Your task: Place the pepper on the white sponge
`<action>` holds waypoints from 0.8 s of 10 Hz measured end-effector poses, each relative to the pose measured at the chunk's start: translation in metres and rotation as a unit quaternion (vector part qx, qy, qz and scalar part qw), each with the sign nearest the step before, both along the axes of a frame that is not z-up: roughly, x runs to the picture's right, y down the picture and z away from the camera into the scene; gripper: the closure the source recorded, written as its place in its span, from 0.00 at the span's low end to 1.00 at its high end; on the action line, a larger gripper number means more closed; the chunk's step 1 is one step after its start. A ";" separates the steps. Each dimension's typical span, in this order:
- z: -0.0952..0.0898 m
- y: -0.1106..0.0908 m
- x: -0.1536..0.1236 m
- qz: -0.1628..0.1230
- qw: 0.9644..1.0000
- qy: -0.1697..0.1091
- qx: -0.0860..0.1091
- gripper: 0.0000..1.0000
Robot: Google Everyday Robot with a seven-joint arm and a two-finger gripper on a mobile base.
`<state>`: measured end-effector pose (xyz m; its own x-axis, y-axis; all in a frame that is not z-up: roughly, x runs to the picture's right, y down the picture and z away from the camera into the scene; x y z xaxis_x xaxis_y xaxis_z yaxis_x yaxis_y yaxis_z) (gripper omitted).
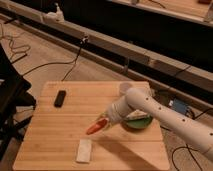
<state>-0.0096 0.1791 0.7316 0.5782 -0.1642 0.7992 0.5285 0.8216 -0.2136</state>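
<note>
A wooden table (55, 135) is seen from above. Two containers are located on its right half. A green bowl (141, 123) is placed near the right edge and is partly covered by the white arm (167, 114). A whitish object (136, 116) is seen at the bowl, but whether it lies inside or against the rim cannot be determined. A pale cup (123, 88) is positioned near the far edge, just behind the arm; its contents are not visible.

The gripper (106, 121) is located over the middle of the table, just left of the green bowl. It is closed on the pepper (95, 128), which is clamped at its thicker end. The pepper projects from the gripper toward the left and near side, tilted with the tapered tip lowest. It is held clear of the table surface.

The white sponge (84, 150) lies flat near the front edge of the table. It is located nearer the front and slightly left of the pepper tip. The pepper and the sponge are apart.

A black remote (60, 98) lies on the far left part of the table, well apart from the gripper.
</note>
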 end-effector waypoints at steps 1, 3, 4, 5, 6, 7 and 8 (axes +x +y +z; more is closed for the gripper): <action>0.000 0.000 -0.001 -0.001 1.000 -0.001 0.000 1.00; 0.001 0.000 0.002 -0.002 1.000 0.003 0.003 1.00; 0.001 0.001 0.001 -0.009 1.000 0.010 0.011 1.00; 0.000 0.003 -0.005 -0.018 1.000 0.013 0.019 1.00; -0.004 0.008 -0.015 -0.026 0.999 0.009 0.025 1.00; -0.011 0.014 -0.027 -0.032 0.999 0.000 0.027 1.00; -0.016 0.021 -0.037 -0.035 0.999 -0.009 0.026 1.00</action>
